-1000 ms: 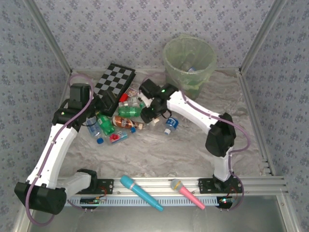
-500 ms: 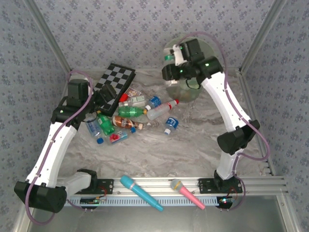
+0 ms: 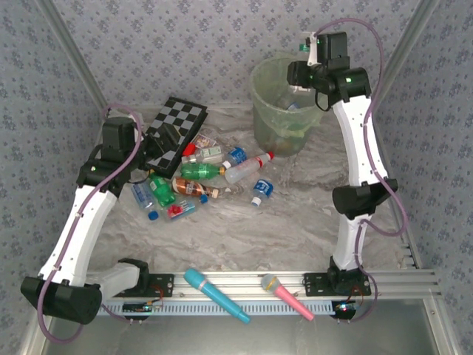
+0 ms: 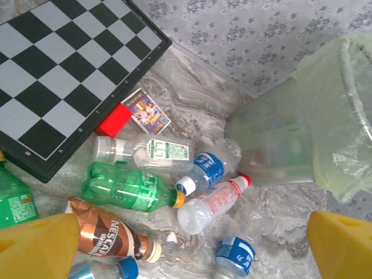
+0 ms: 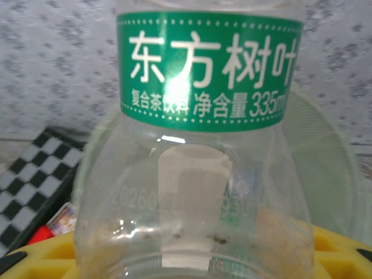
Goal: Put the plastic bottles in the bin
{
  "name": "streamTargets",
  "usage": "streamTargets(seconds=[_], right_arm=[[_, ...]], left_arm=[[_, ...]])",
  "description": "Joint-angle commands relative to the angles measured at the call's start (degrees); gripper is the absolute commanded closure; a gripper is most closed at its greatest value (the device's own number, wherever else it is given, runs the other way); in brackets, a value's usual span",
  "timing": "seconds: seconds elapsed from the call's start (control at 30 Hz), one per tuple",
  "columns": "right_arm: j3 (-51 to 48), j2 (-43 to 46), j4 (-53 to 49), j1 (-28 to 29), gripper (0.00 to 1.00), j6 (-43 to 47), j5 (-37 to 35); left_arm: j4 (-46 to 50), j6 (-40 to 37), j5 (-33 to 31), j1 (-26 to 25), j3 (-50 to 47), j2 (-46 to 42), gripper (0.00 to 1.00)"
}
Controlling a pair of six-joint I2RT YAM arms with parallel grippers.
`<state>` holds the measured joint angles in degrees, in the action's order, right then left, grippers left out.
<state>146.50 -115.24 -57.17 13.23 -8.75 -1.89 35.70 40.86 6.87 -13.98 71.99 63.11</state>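
My right gripper (image 3: pixel 311 50) is raised over the bin's far right rim, shut on a clear bottle with a green label (image 5: pixel 203 116); yellow fingers (image 5: pixel 344 251) flank its base. The bin (image 3: pixel 288 100), a pale green lined bucket, stands at the back with some bottles inside. A pile of plastic bottles (image 3: pixel 203 176) lies on the table left of it: a green one (image 4: pixel 131 189), a brown one (image 4: pixel 110 232), a clear red-capped one (image 4: pixel 212 203) and blue-labelled ones (image 4: pixel 203 171). My left gripper (image 4: pixel 186 258) hovers open above the pile, by the chessboard, with nothing between its fingers.
A folded chessboard (image 3: pixel 174 129) lies at the back left, with a small red block (image 4: pixel 114 120) and a card (image 4: pixel 148 111) at its edge. A cyan microphone (image 3: pixel 214 294) and a pink one (image 3: pixel 287 296) lie on the near rail. Patterned walls close in the sides.
My right arm has lifted the green-labelled bottle out of the pile and swung it up and right, over the bin. The left arm has hardly moved.
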Motion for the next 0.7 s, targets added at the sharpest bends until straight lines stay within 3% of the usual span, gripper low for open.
streamTargets(seconds=[0.0, 0.17, 0.53, 0.6, 0.67], right_arm=[[3.4, -3.4, 0.3, -0.7, 0.46, 4.5, -6.3], [4.1, -6.2, 0.7, -2.2, 0.46, 7.3, -11.0], [5.5, -9.5, 1.6, -4.3, 0.43, 7.1, -10.4], [5.4, -9.6, 1.4, -4.4, 0.31, 7.0, -10.4], [5.2, -9.3, 1.3, -4.1, 0.0, 7.1, -11.0]], left_arm=[[-1.7, -1.5, 1.1, -0.7, 2.0, 0.1, 0.0], [-1.6, -1.4, 0.9, -1.0, 1.8, 0.2, 0.0], [-1.2, -0.9, 0.9, -1.1, 1.9, -0.1, 0.0], [-1.2, -0.9, 0.7, -1.1, 1.8, -0.1, 0.0], [-1.1, -0.9, 0.6, -1.1, 1.9, -0.1, 0.0]])
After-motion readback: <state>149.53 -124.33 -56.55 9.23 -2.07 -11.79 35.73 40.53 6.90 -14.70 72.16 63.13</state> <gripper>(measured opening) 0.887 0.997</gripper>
